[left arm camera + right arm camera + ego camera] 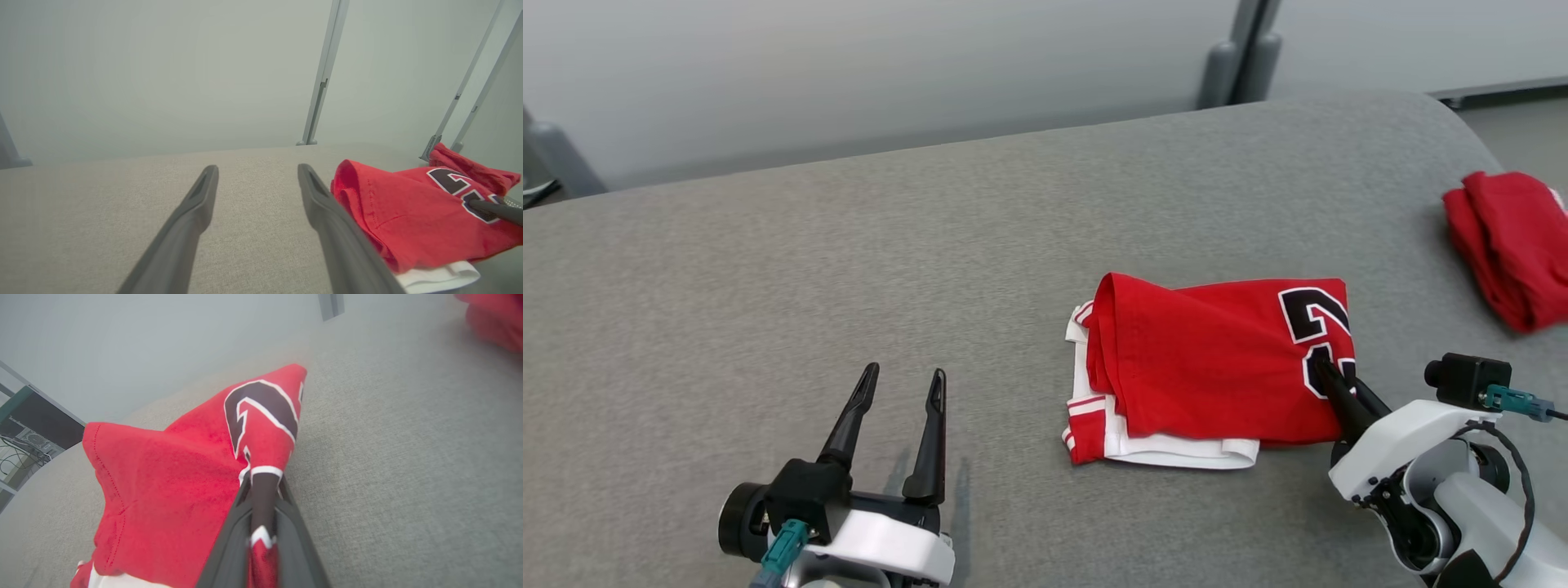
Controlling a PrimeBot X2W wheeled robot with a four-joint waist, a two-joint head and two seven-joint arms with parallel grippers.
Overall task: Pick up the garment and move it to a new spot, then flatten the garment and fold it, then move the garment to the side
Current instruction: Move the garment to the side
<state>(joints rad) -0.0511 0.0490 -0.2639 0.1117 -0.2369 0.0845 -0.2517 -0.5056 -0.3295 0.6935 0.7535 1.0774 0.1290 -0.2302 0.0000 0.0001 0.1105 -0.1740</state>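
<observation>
The garment point(1209, 371) is a red jersey with white trim and a black number, folded on the grey table point(931, 261) right of centre. My right gripper point(1327, 377) is shut on the garment's right edge at the number; in the right wrist view the cloth point(184, 477) is pinched between the fingers point(229, 543). My left gripper point(905, 380) stands open at the lower left, apart from the garment, with nothing between its fingers. The left wrist view has the garment point(412, 208) just to the right of the left gripper point(257, 173).
A second red cloth bundle point(1511, 245) lies near the table's far right edge. Grey posts point(1241, 57) stand beyond the table's far edge. Bare grey table surface stretches to the left and behind the garment.
</observation>
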